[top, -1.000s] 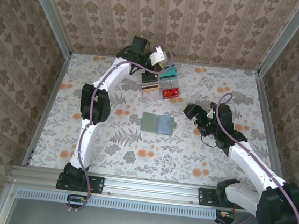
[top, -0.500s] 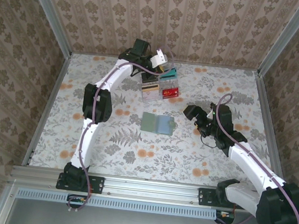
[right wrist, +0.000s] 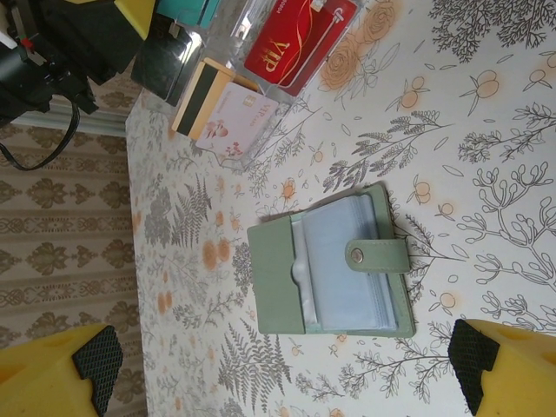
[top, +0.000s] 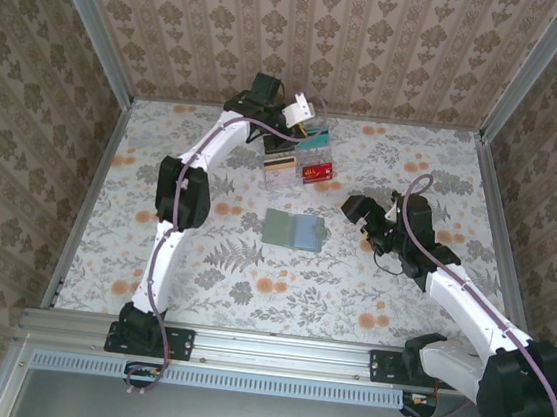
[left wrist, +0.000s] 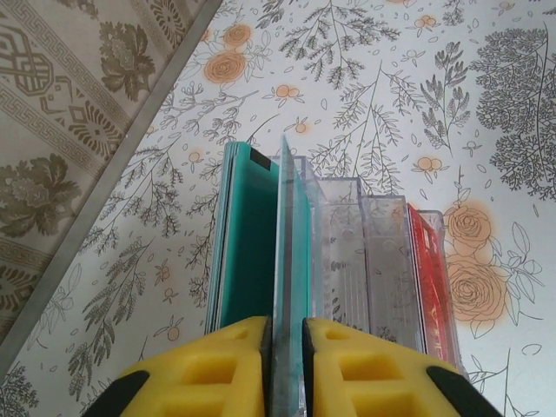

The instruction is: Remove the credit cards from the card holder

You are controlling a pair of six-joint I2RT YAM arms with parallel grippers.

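Observation:
The grey-green card holder lies open and flat mid-table, its pale blue sleeves and snap tab facing up; no card shows in it. At the back, my left gripper hangs over a row of clear boxes. Its yellow jaws stand a narrow gap apart, with the edge of a teal card upright between them in the end box. A red card, an orange-yellow card and a dark card rest in the other boxes. My right gripper hovers just right of the holder, open wide and holding nothing.
The metal rail and patterned back wall run close behind the boxes. Side walls enclose the floral tabletop. The right arm's cable loops above its wrist.
The left gripper has shifted a little to the right and down over the boxes with the teal card, and its jaws have parted slightly. The right arm and the holder have not moved.

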